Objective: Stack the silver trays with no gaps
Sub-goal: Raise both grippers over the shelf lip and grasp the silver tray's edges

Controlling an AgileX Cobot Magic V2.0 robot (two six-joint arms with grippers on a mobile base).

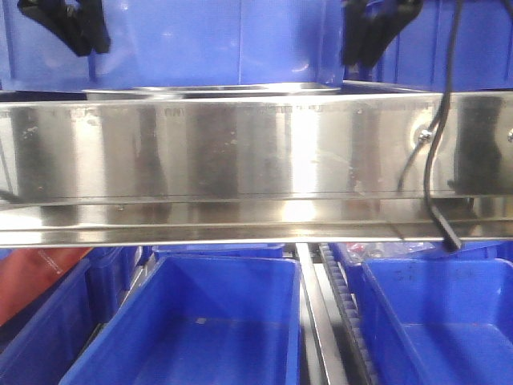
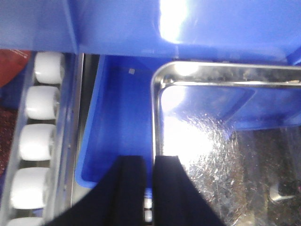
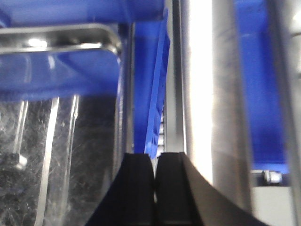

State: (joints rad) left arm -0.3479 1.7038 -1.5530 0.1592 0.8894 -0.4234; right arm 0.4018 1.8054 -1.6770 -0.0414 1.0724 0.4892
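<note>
finding: one silver tray (image 2: 225,70) lies flat, over a blue bin (image 2: 117,117) and beside the white rollers (image 2: 40,103) in my left wrist view. in the front view it shows only as a thin rim above the shelf rail (image 1: 240,160), which hides whatever lies under it. my left gripper (image 2: 149,160) hangs over the tray's left rim. its fingers (image 2: 127,188) are nearly together, with a slim slit and nothing caught in it. my right gripper (image 3: 155,157) hangs just outside the tray's right rim, fingers pressed together and empty. in the front view both grippers sit above the tray and neither touches it. status: i can pick out no second tray standing apart in any view, and i cannot tell whether this tray already sits nested on another. i would judge either that the stack is laid and only needs checking for gaps at the rims, or that the next tray has yet to be fetched.
</note>
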